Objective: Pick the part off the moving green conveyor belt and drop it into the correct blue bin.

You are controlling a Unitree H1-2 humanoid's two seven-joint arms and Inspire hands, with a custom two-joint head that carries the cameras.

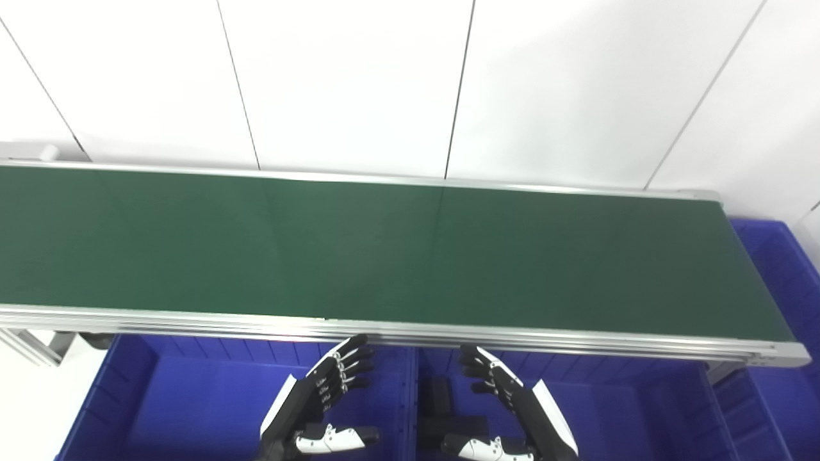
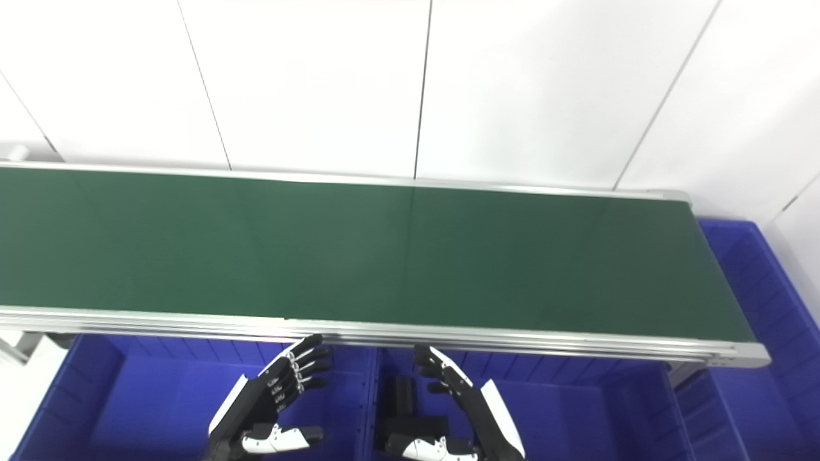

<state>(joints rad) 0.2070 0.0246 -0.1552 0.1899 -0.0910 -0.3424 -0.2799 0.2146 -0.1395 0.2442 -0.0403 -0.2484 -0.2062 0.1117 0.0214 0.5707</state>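
The green conveyor belt point(image 1: 384, 250) runs across the view with no part on it. Below its near rail, my left hand point(image 1: 323, 400) is open, fingers spread, over the left blue bin point(image 1: 192, 410). My right hand point(image 1: 506, 410) is open too, fingers apart, over the middle blue bin point(image 1: 615, 422). A black part point(image 1: 442, 416) lies in the middle bin, just left of the right hand and partly hidden by its thumb. Neither hand holds anything.
A third blue bin point(image 1: 785, 269) stands at the belt's right end. The belt's aluminium near rail point(image 1: 410, 333) lies just above both hands. A white panelled wall point(image 1: 410, 83) stands behind the belt. A metal frame leg point(image 1: 32, 346) shows at the lower left.
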